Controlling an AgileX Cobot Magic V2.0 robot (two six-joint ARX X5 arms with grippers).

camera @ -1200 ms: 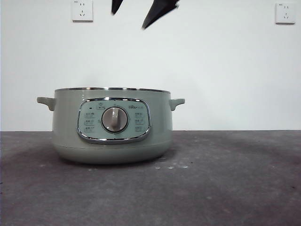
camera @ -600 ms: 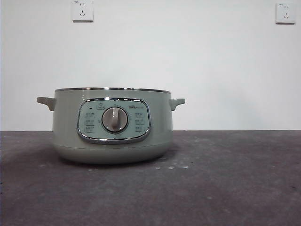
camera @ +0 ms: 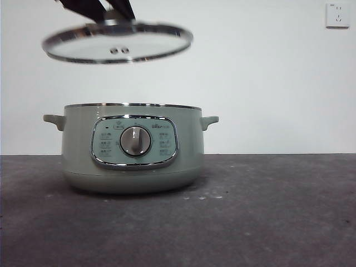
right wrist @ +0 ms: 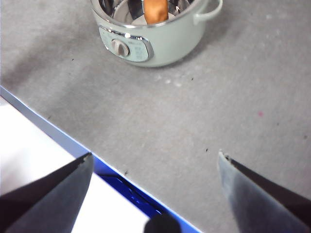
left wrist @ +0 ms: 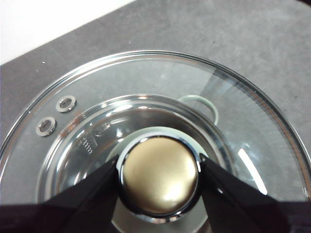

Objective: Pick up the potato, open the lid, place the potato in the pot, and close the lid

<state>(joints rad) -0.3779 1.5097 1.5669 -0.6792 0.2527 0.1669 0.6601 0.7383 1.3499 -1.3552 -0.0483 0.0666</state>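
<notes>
Potato (right wrist: 155, 10) lay inside the open pot (camera: 132, 149), far ahead of the right gripper (right wrist: 155, 170), which hung with its jaws spread wide and empty above the grey table (right wrist: 218, 97) near its front edge. Well above the pot and apart from it, tilted slightly, the glass lid (camera: 117, 43) hung from the left gripper (left wrist: 159, 174), whose two black jaws were clamped on either side of the lid's round knob (left wrist: 159, 174); through the glass below that gripper, the pot's rim and one side handle (left wrist: 199, 104) showed.
</notes>
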